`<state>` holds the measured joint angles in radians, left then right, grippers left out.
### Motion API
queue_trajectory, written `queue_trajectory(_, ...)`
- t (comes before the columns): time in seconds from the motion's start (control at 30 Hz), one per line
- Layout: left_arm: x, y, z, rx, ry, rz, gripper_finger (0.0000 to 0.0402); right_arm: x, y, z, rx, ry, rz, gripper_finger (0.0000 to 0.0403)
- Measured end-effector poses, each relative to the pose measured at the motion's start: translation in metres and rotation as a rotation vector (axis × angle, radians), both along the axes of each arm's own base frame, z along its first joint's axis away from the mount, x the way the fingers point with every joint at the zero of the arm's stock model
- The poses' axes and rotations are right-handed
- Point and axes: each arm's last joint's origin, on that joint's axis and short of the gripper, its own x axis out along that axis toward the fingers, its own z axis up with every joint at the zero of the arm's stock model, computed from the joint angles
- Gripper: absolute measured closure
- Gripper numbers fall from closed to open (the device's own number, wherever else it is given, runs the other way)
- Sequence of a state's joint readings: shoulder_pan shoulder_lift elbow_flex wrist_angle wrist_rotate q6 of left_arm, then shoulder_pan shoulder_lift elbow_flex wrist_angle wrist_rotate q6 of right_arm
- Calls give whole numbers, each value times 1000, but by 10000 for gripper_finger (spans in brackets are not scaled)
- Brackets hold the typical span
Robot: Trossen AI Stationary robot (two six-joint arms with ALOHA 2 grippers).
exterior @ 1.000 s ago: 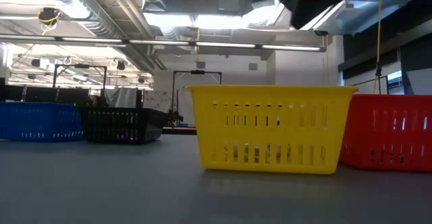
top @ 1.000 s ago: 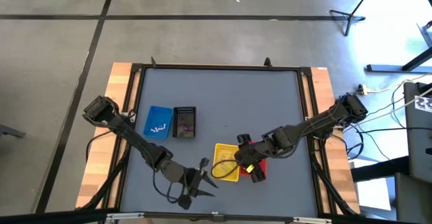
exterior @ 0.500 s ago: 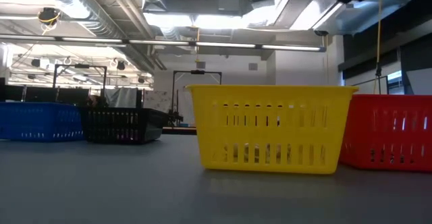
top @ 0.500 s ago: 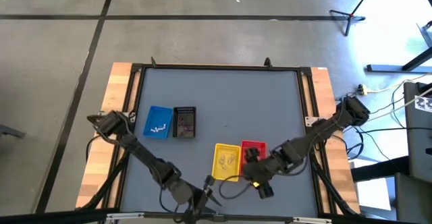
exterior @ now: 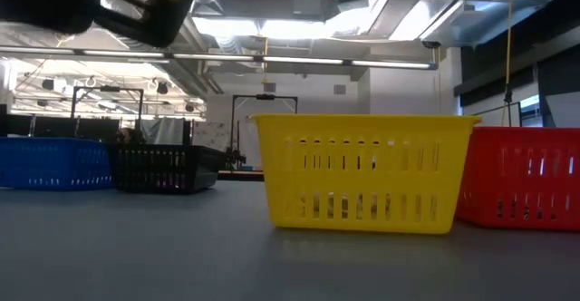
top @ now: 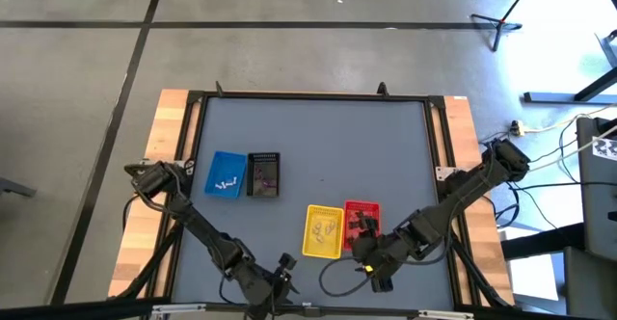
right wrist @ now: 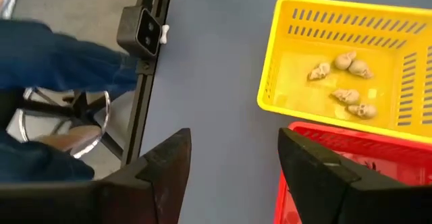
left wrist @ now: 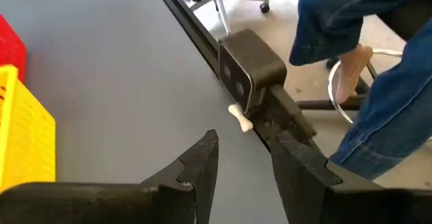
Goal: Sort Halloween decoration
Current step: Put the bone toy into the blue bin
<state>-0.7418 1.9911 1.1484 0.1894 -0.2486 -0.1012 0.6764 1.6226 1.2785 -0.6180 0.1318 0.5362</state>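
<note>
The Halloween decoration shows as small trinkets. Several tan skulls [right wrist: 344, 82] lie in the yellow basket [top: 324, 230], white pieces [top: 228, 180] in the blue basket [top: 228, 174], and dark pieces in the red basket [top: 362, 220]. A white bone [left wrist: 239, 117] lies at the table's near edge beside a small black camera [left wrist: 248, 67]. My left gripper [left wrist: 244, 142] hangs open just short of the bone, low over the near edge [top: 282, 266]. My right gripper [right wrist: 234, 137] is open above the table, near the red basket's front [top: 374, 265].
A black basket [top: 263, 174] stands next to the blue one at the left. A person in jeans [left wrist: 364, 55] sits on a stool just beyond the near edge. The table's far half [top: 318, 132] is bare grey surface but for the blue and black baskets.
My left gripper has sunk and gone toward the table's near edge, tipping flatter; its arm now shows at the low view's top left. My right gripper has swung from over the yellow and red baskets toward the near edge and rolled. Both stay open.
</note>
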Motion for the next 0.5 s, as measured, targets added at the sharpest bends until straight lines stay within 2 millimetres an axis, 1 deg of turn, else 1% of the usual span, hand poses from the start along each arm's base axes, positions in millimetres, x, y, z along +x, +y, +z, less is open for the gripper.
queue_trajectory(0.13,2,-1,-5,-1,-7,0,273,1,-1,0,8,4,-16,182)
queue_trajectory(0.37,8,-6,-29,-16,-25,-1,273,2,0,1,21,-11,-17,182)
queue_trajectory(0.5,9,-7,-33,-19,-29,0,273,3,1,2,30,-21,-17,182)
